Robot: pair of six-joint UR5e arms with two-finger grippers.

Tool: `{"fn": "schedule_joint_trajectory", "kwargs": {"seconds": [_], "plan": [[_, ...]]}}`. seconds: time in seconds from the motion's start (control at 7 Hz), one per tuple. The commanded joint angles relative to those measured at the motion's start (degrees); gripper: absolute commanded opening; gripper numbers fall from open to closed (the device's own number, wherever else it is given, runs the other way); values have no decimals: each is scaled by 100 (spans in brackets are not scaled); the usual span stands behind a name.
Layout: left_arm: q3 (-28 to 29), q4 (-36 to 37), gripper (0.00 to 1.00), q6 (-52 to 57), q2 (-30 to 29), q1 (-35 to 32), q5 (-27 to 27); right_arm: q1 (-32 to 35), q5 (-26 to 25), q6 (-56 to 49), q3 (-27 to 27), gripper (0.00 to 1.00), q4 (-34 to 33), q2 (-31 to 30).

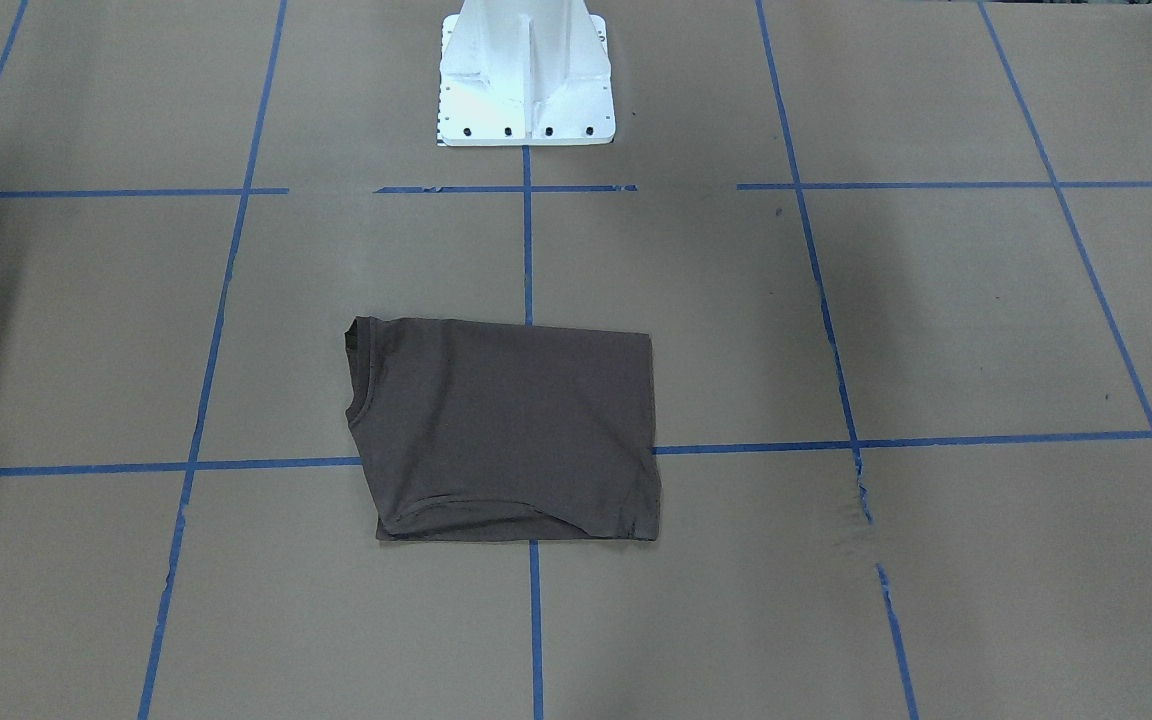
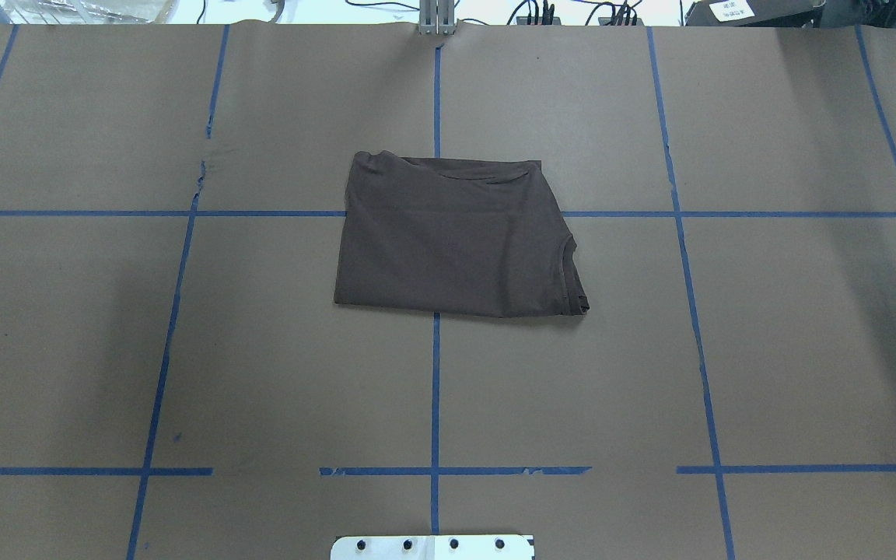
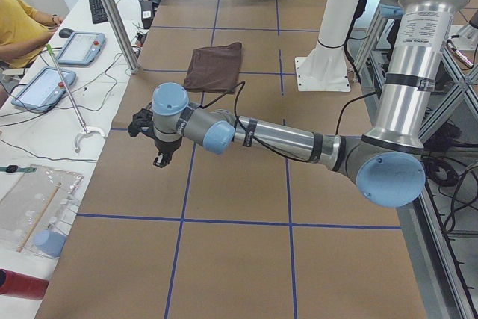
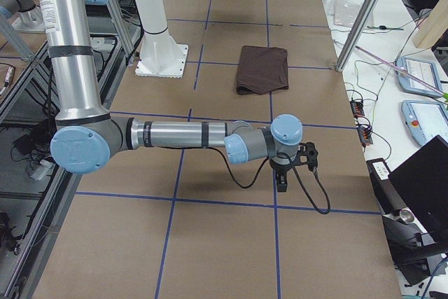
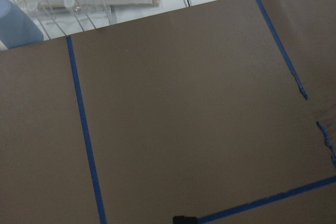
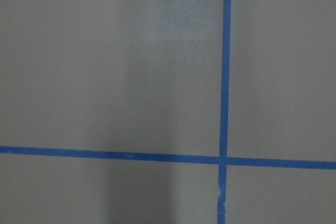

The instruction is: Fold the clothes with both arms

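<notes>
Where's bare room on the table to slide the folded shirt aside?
Bare paper lies on both sides of the T-shirt in the overhead view, and between it and the pedestal base. Nearer each table end the left gripper and right gripper hang over the paper; those spots are crowded.

I am working in a robotics lab. My left arm [image 3: 284, 140] is reaching over a table [image 2: 806, 350] that is wearing brown paper gridded with blue tape [image 2: 435, 389]. My white pedestal [image 1: 526, 70] is sitting bolted to it, and a person [image 3: 19, 24] is sitting at a side desk [image 3: 30, 140] carrying tablets [image 3: 80, 46] and a keyboard [image 3: 98, 7].
</notes>
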Motion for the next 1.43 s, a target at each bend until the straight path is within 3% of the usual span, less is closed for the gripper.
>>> {"fn": "schedule_joint_trajectory", "kwargs": {"seconds": [0.0, 0.14, 0.29, 0.43, 0.57, 0.71, 0.86, 1.14, 1.29], "plan": [[-31, 506, 100, 1264, 340, -353, 348, 136, 36, -718, 50, 100, -474, -118], [30, 654, 100, 1283, 428, -354, 325, 154, -17, -1089, 59, 100, -609, -179], [-178, 578, 100, 1248, 1143, -346, 194, 119, -69, -1110, 172, 100, -610, -354], [-293, 664, 100, 21, 1054, -302, -286, 93, -418, -1101, 565, 100, -654, -512], [-338, 604, 100, -1122, 1010, -293, -264, 23, -665, -1084, 821, 100, -1255, -436], [-426, 542, 100, -977, 1157, -319, -299, -134, -911, -1084, 1241, 100, -1939, -417], [-896, 507, 100, 25, 1446, -293, -151, -136, -896, -1066, 1306, 100, -1972, -443], [-858, 1310, 100, 1469, 1353, -144, 628, -136, -905, -1022, 1263, 100, -1955, -478], [-805, 1533, 100, 1946, 1291, -187, 745, -136, -896, -1014, 1272, 100, -1946, -479]]}}
